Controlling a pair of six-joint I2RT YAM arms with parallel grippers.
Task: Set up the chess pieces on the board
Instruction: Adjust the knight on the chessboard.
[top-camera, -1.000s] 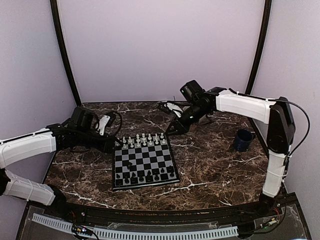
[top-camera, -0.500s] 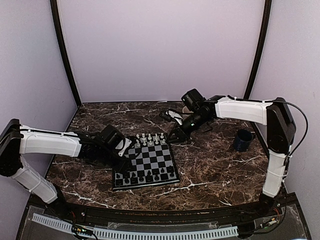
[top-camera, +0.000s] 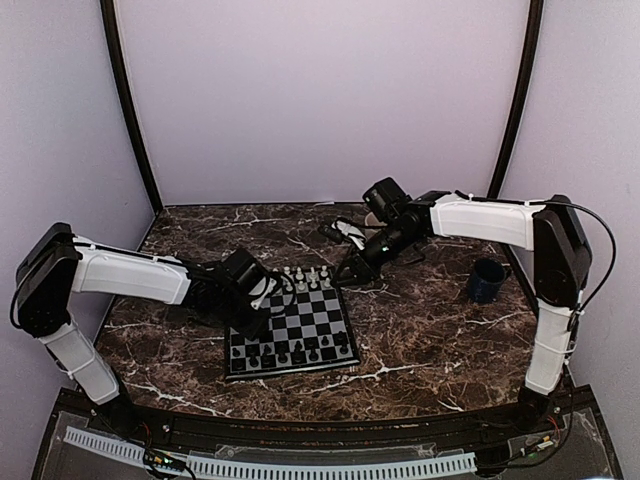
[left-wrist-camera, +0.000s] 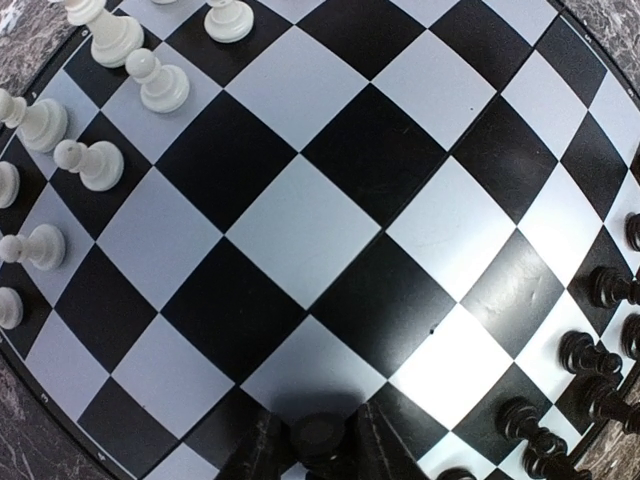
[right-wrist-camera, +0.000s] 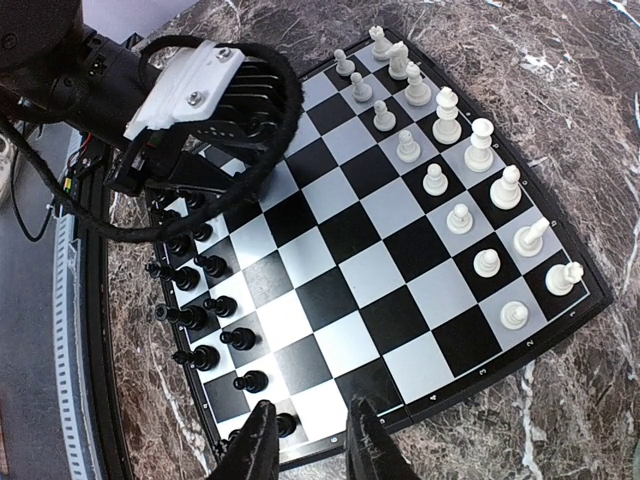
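Observation:
The board (top-camera: 305, 318) lies at the table's middle, with white chess pieces (top-camera: 300, 277) along its far rows and black chess pieces (top-camera: 290, 353) along its near rows. My left gripper (top-camera: 262, 302) reaches over the board's left side. In the left wrist view this gripper (left-wrist-camera: 318, 452) is closing on a black piece (left-wrist-camera: 318, 433) just above the squares, with white pieces (left-wrist-camera: 100, 165) on the left and black pieces (left-wrist-camera: 590, 355) on the right. My right gripper (top-camera: 352, 265) hovers at the board's far right corner. It is open and empty (right-wrist-camera: 312, 440) over the board's edge (right-wrist-camera: 560, 310).
A dark blue mug (top-camera: 487, 280) stands on the marble table at the right. The left arm's wrist and cable (right-wrist-camera: 200, 90) hang over the board's left side in the right wrist view. A black corner piece (right-wrist-camera: 285, 425) stands beside my right gripper's left finger.
My left arm has swung right from beside the board to over its left side. The stray black piece on the mid-board is now under it. My right gripper dropped slightly toward the board's corner.

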